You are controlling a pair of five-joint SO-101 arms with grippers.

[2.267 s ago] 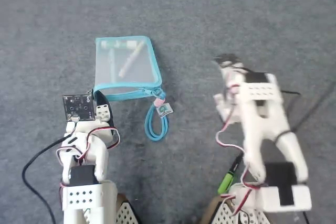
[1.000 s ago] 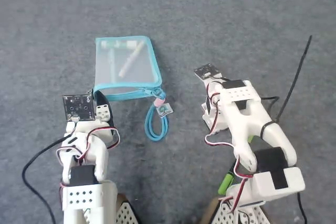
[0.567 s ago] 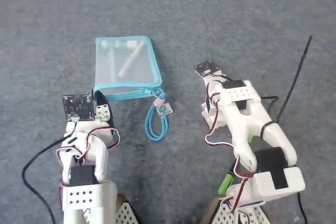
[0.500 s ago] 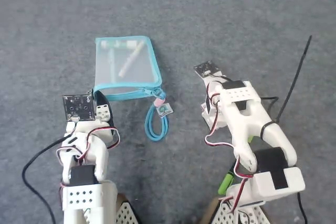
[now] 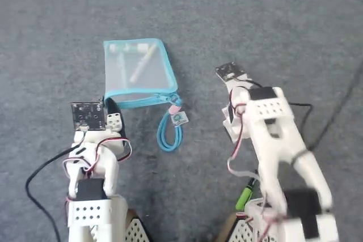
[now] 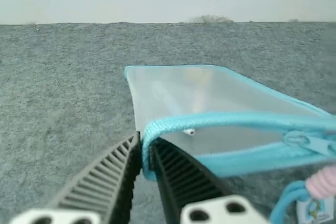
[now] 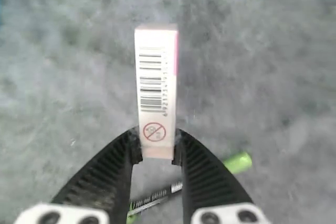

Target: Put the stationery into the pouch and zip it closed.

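Grey carpet (image 5: 51, 32) under pouch (image 5: 139, 72), green pen (image 5: 244, 198).

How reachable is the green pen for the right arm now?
Probably no: the right hand is shut on a barcoded block, and the green pen lies beneath that arm.

Open carpet (image 5: 204, 77) between right claw (image 7: 156, 146) and pouch (image 5: 139, 75); strap loop (image 5: 169, 135) lies there.

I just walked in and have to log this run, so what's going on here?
The left gripper is shut on a corner of the blue pouch, at the end of its zipper edge, on the grey table. The right gripper holds a small white block above the table, off to the pouch's side. A green pen lies by that arm's base, not yet packed. A few pens show through the pouch's clear side.
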